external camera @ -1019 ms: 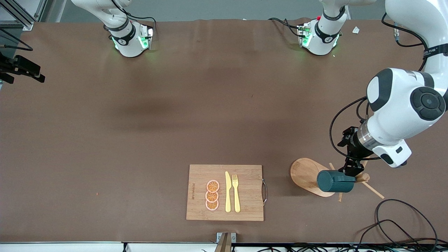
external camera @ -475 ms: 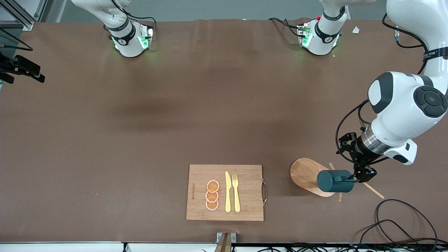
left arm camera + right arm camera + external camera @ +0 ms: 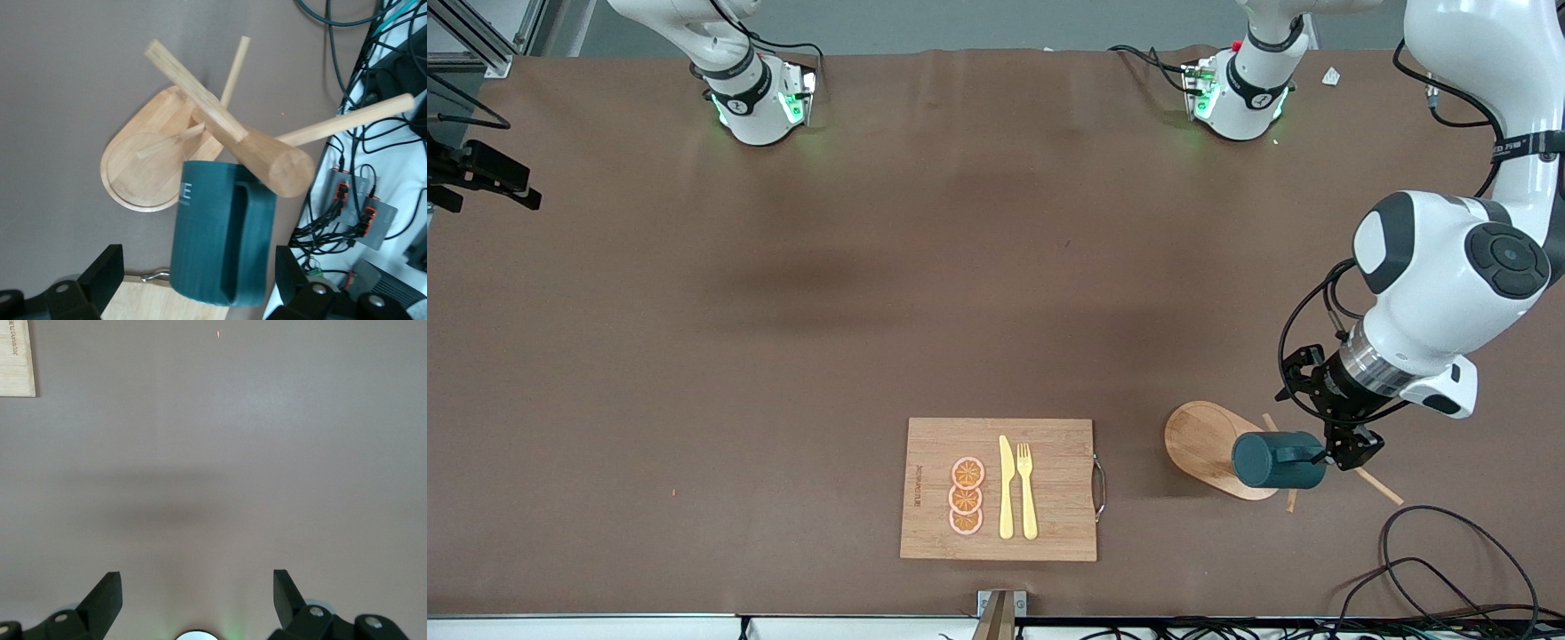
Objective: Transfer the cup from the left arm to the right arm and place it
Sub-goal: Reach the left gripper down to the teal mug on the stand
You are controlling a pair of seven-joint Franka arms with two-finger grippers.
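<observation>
The cup (image 3: 1276, 460), dark teal with a side handle, lies sideways on a wooden peg rack (image 3: 1356, 453) at the left arm's end of the table. In the left wrist view the cup (image 3: 223, 233) shows its handle, just under the rack's thick post (image 3: 267, 157). My left gripper (image 3: 1338, 447) is open, and its two black fingers (image 3: 103, 273) stand on either side of the cup with a gap on each side. My right gripper (image 3: 197, 581) is open with nothing in it, above bare brown table, and shows at the far left edge of the front view.
The rack's oval wooden base (image 3: 1205, 442) sits beside the cup. A cutting board (image 3: 1049, 489) with a knife, a fork and orange slices lies near the table's front edge. Black cables (image 3: 1449, 556) trail close to the rack.
My left gripper has swung closer along the cup's side while its wrist turned. The cup and the right arm have not moved.
</observation>
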